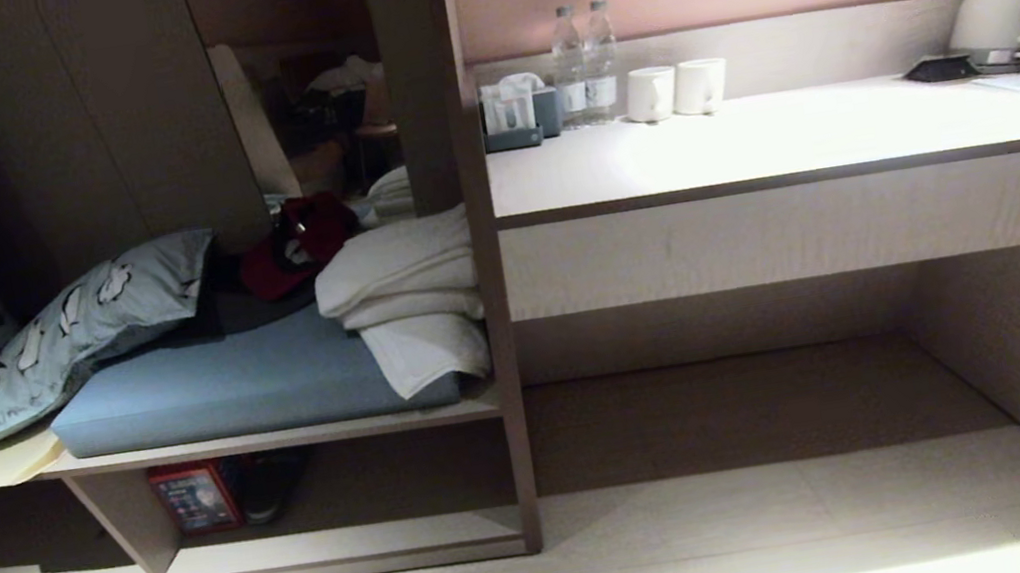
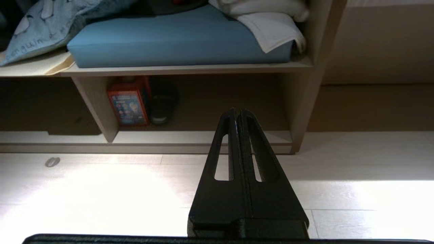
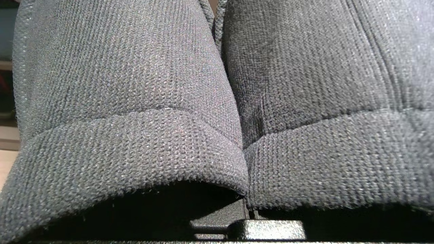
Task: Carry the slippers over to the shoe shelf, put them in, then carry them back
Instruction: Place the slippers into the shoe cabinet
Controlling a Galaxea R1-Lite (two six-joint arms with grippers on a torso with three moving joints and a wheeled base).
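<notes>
Slippers [image 3: 217, 101]: dark charcoal knit pair, side by side and touching, openings facing the right wrist camera; toes just show at head view's bottom right. Shoe shelf [image 1: 306, 544]: low pale wood cubby at left, dark back, slanted divider.

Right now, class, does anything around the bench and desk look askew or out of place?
Yes. The towels droop over the blue cushion, the penguin pillow overhangs the bench edge, and a lone black shoe sits beside a red box in the shoe shelf. The desk looks tidy.
</notes>
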